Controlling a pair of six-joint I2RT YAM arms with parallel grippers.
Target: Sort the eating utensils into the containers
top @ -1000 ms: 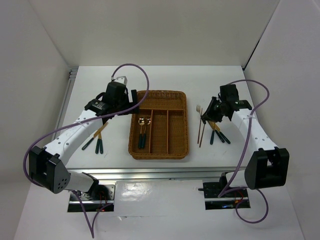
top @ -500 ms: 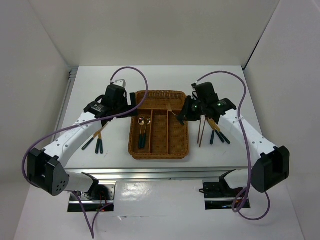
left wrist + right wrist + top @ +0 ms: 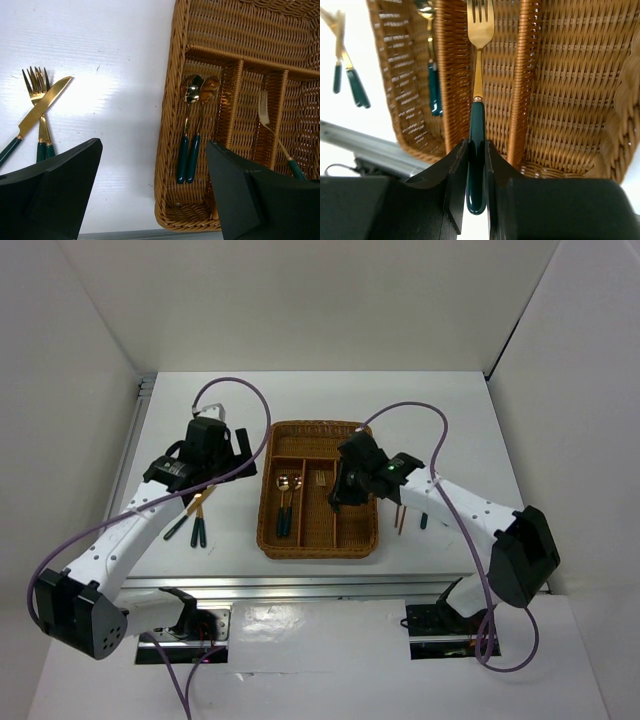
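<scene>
One light, stiff, likely slippery fork [image 3: 479, 85] is hanging over the middle slot of the tray [image 3: 520, 75], with the right gripper [image 3: 476, 147] pinching its handle end; the left gripper [image 3: 152, 150] is hovering spread.

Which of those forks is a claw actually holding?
The fork over the wicker tray's middle slot, its teal handle pinched by the right gripper; the forks left of the tray lie loose.
</scene>
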